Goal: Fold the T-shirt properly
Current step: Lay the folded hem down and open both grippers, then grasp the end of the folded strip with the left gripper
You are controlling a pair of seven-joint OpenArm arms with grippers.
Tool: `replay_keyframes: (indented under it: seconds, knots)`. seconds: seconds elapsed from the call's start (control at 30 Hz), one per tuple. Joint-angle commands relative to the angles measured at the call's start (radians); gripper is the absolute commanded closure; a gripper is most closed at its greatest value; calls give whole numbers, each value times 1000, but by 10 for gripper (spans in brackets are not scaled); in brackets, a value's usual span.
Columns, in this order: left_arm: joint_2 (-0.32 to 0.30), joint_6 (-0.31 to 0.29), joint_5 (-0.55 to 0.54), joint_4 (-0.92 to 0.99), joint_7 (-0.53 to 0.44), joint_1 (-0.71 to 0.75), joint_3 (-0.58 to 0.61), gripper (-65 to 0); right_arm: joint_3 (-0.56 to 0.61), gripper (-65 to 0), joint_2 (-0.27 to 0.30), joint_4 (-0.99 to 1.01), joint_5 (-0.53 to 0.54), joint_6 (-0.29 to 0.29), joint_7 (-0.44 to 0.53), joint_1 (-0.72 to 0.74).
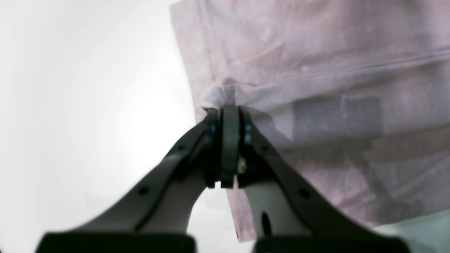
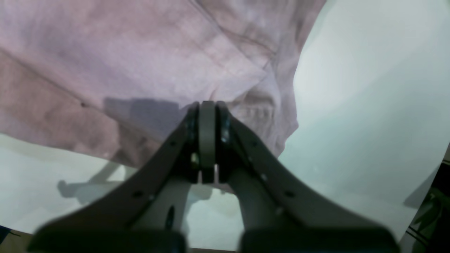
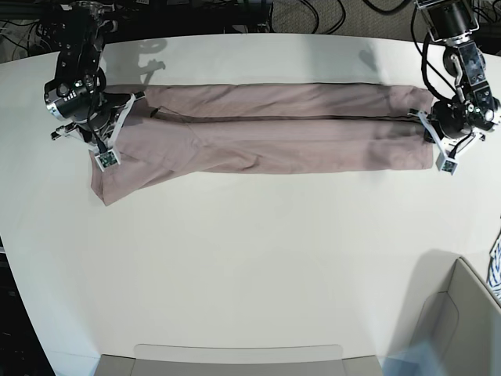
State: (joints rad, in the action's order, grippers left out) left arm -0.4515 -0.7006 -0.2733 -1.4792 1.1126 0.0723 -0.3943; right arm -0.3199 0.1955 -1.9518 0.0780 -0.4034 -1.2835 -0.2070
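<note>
1. Dusty-pink soft woven cloth T-shirt [image 3: 266, 133]: matt, wrinkled, stitched hems.
2. Smooth white matt table top [image 3: 250, 266].
3. Dark matt plastic left gripper [image 1: 230, 109] and right gripper [image 2: 207, 105], smooth.

Black jointed arms, grey curved tool fingers [image 1: 168, 165] with small screw holes, dark pads.

Robotics lab bench. Evidence: wide white matte counter [image 3: 258, 258] with rounded far corners; two black robot arms, one [image 3: 74, 63] at base view's left, other [image 3: 462, 70] at right; tangle of black cables [image 3: 313, 14] on dark floor behind counter; grey plastic bin edge [image 3: 462, 313] at near right corner.
</note>
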Motion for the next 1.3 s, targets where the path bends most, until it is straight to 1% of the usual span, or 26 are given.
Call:
replay_keyframes:
  seconds: [0.0,0.03,0.1,0.13,0.2,0.27,0.33,0.43,0.53,0.6,0.67,0.73,0.9,1.0,1.17,1.27]
  knots:
    - [-20,2,-1,-19,2,-10,-7,-89,-3,-45,12,-19,-4,-1,5,13]
    - [-20,2,-1,-33,2,-10,-15,-137,-3,-83,14,-19,-4,-1,5,13]
    - [-20,2,-5,-70,4,-6,-16,-210,-3,-154,15,-18,-2,-1,9,13]
    - [-20,2,-5,-90,5,5,-16,-229,-3,-182,15,-18,-2,-1,9,13]
    - [-20,2,-7,-137,14,17,-18,-240,-2,-240,15,-16,-2,-1,11,14]
    - [-20,2,-8,-171,33,17,-18,-245,0,-282,14,-14,-2,-1,11,24]
    - [-20,2,-8,-179,62,16,-18,-270,0,-306,14,-13,-2,-1,11,27]
    - [-10,2,-8,-168,67,11,-38,-304,0,-311,12,-13,-2,-1,11,27]
    - [38,2,-5,-131,103,-36,-160,-314,0,-311,12,-13,-2,-1,11,27]
    - [46,2,-5,-85,154,-78,-245,-331,0,-311,12,-11,-2,-1,11,27]
    - [44,2,-2,-24,202,-125,-297,-334,0,-311,12,-11,-2,-1,11,27]
    - [43,2,-1,16,217,-151,-302,-334,0,-311,12,-11,-2,-1,11,27]
    - [46,2,-8,16,245,-156,-302,-334,54,-310,14,-11,-7,-1,11,24]
    - [47,2,-8,16,284,-162,-309,-334,57,-310,11,-11,-7,-1,11,22]
    - [44,2,-4,13,284,-180,-303,-329,57,-310,9,-11,-7,-1,11,27]
    - [53,2,-8,13,284,-184,-302,-329,57,-310,9,-11,-7,-1,11,28]
